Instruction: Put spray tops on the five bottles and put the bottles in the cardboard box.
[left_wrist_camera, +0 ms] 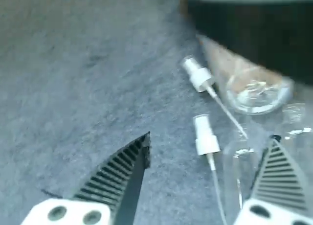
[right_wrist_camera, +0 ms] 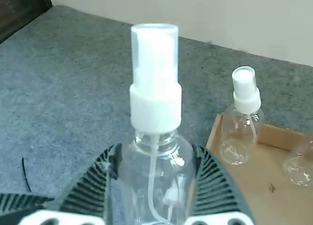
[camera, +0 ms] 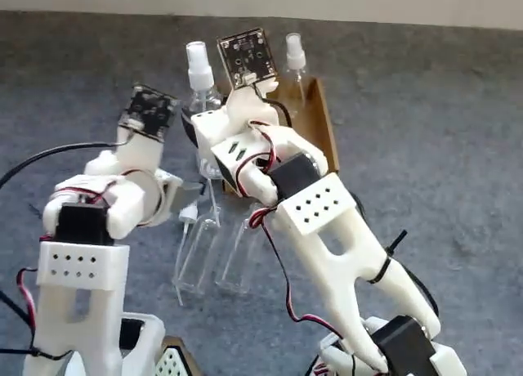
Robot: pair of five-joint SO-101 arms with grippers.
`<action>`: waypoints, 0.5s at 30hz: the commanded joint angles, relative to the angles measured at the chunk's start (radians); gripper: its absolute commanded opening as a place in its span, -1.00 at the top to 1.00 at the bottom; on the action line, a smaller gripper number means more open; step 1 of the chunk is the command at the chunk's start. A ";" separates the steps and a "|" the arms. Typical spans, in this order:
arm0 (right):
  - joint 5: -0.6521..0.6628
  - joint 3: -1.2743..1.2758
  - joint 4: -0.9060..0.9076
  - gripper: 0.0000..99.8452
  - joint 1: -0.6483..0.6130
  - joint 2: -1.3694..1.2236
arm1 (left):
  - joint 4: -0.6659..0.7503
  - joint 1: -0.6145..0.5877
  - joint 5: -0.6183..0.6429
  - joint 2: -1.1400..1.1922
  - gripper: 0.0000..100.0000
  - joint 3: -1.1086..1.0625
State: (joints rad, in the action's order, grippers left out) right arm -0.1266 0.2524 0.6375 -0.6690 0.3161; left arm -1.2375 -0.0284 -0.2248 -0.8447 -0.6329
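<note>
My right gripper (right_wrist_camera: pixel 155 154) is shut on an upright clear bottle (right_wrist_camera: pixel 155 181) with a white spray top (right_wrist_camera: pixel 154 83); from above that bottle (camera: pixel 200 78) stands just left of the cardboard box (camera: pixel 320 118). Inside the box (right_wrist_camera: pixel 254 186) stands a capped bottle (right_wrist_camera: pixel 242 120), with another bottle (right_wrist_camera: pixel 299 167) beside it. My left gripper (left_wrist_camera: pixel 210 139) is open, high over the carpet, above a loose spray top (left_wrist_camera: pixel 205 136); a second loose top (left_wrist_camera: pixel 197 77) lies farther on. Two uncapped bottles (camera: pixel 196 253) (camera: pixel 241 257) lie side by side between the arms.
Grey carpet covers the table. The right arm (camera: pixel 327 221) stretches diagonally over the lying bottles and part of the box. Open carpet lies to the left of my left arm (camera: pixel 90 229) and to the right of the box.
</note>
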 commanded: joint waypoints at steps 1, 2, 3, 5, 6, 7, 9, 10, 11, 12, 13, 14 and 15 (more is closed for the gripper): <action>0.014 -0.001 -0.031 0.99 0.007 0.056 | 0.029 0.107 0.021 -0.008 0.35 0.030; 0.014 0.007 -0.021 0.99 0.005 0.058 | 0.064 0.122 0.048 -0.008 0.35 0.013; 0.014 0.010 -0.007 0.99 0.004 0.065 | 0.106 0.133 0.071 -0.008 0.35 -0.007; 0.014 0.019 0.013 0.99 -0.004 0.099 | 0.199 0.140 0.094 -0.008 0.35 -0.054; 0.014 0.030 0.031 0.99 -0.004 0.122 | 0.255 0.136 0.097 -0.008 0.35 -0.084; 0.017 0.045 0.042 0.99 -0.004 0.150 | 0.307 0.134 0.097 -0.008 0.35 -0.114; 0.021 0.074 0.051 0.99 -0.002 0.208 | 0.400 0.110 0.097 -0.008 0.35 -0.180; 0.021 0.091 0.051 0.99 -0.002 0.237 | 0.437 0.102 0.097 -0.008 0.35 -0.208; 0.023 0.107 0.051 0.99 -0.002 0.260 | 0.466 0.099 0.097 -0.008 0.35 -0.231; 0.023 0.122 0.051 0.99 -0.002 0.277 | 0.485 0.096 0.097 -0.008 0.35 -0.246; 0.034 0.136 0.051 0.99 -0.002 0.294 | 0.493 0.090 0.097 -0.008 0.35 -0.255; 0.054 0.150 0.051 0.99 -0.002 0.303 | 0.494 0.088 0.097 -0.008 0.35 -0.259; 0.069 0.162 0.051 0.99 -0.002 0.306 | 0.494 0.088 0.095 -0.008 0.35 -0.259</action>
State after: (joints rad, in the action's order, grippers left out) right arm -0.1005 0.4089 0.6866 -0.6659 0.5554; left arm -0.7971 0.0867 -0.1373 -0.8462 -0.8830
